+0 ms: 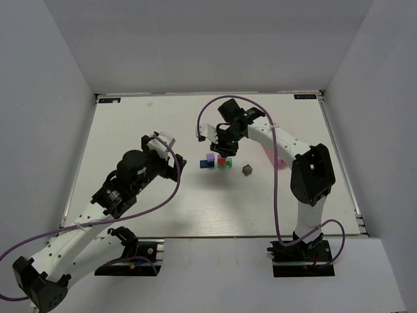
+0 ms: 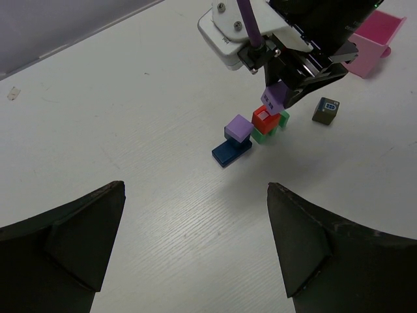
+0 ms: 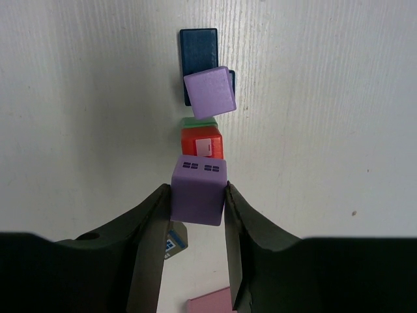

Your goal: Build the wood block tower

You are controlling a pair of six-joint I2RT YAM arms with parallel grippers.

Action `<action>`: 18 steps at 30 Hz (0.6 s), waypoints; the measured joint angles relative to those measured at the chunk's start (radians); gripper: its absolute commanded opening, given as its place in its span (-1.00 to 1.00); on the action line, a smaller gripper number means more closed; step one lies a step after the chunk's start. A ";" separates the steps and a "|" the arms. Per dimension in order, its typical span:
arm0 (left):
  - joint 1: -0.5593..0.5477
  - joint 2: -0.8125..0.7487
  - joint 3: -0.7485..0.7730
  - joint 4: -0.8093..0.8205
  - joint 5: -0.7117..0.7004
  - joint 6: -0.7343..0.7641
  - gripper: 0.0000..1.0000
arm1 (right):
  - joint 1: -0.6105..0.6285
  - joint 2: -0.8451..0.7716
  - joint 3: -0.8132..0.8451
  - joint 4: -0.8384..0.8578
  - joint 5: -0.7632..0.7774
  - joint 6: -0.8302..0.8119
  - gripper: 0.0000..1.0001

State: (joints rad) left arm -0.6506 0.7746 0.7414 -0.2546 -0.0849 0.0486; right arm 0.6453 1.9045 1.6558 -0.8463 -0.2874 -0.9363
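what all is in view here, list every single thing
purple block: two, lilac; one on the blue block, one held above the red block
blue block: at least one, dark blue, on the table
red block: one, red-orange, on the green block
green block: at least one, green, under red
grey block: one, dark grey, alone near the tray
tray: one, pink, right of the blocks
table: one, white
right pincer: black, shut on purple block
left pincer: black, open, empty

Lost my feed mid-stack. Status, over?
Left gripper open, standing off. Right gripper shut on purple block, over red block on green block. Nothing in the way; grey block off to the side.
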 measured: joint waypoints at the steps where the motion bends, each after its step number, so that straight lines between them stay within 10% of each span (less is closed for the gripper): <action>1: 0.000 -0.003 0.000 0.000 0.000 0.000 1.00 | 0.001 0.003 0.006 -0.006 -0.001 -0.012 -0.75; 18: 0.000 -0.037 -0.013 0.001 0.000 0.008 1.00 | 0.008 0.109 0.100 -0.096 -0.010 -0.095 -0.69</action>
State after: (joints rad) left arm -0.6506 0.7372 0.7280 -0.2539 -0.0845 0.0563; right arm 0.6533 2.0136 1.7561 -0.9424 -0.2974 -1.0317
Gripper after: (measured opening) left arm 0.998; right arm 0.413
